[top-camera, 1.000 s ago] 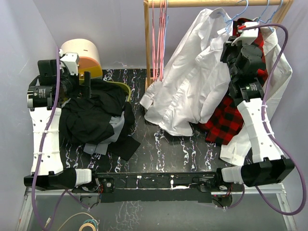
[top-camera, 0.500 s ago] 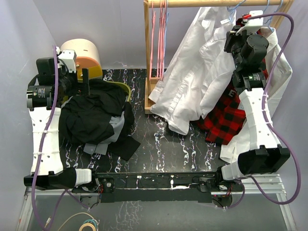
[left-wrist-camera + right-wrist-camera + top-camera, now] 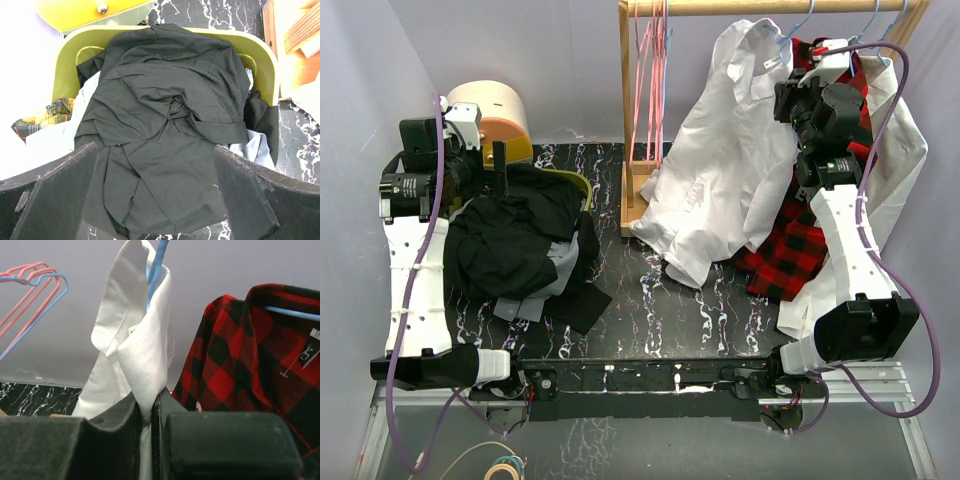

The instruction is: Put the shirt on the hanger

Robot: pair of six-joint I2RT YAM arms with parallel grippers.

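Right wrist view: the right gripper (image 3: pixel 150 410) has its fingers pressed together on a fold of the plain white button-up shirt (image 3: pixel 145 355) just under the collar. The pinch on the thin cloth steadies the garment as it hangs. The thin light blue wire hanger (image 3: pixel 157 260) rises out of the collar, so the shirt looks already threaded.

From above, the hook appears to sit over the wooden rail (image 3: pixel 760 7). The shirt drapes below it, beside the red-and-black plaid shirt (image 3: pixel 240 355). I judge that only release remains.

The left gripper (image 3: pixel 155 192), well away from the rail, hovers with fingers spread over the black garment (image 3: pixel 160 100) in the yellow-green basket (image 3: pixel 265 60), out of the way.
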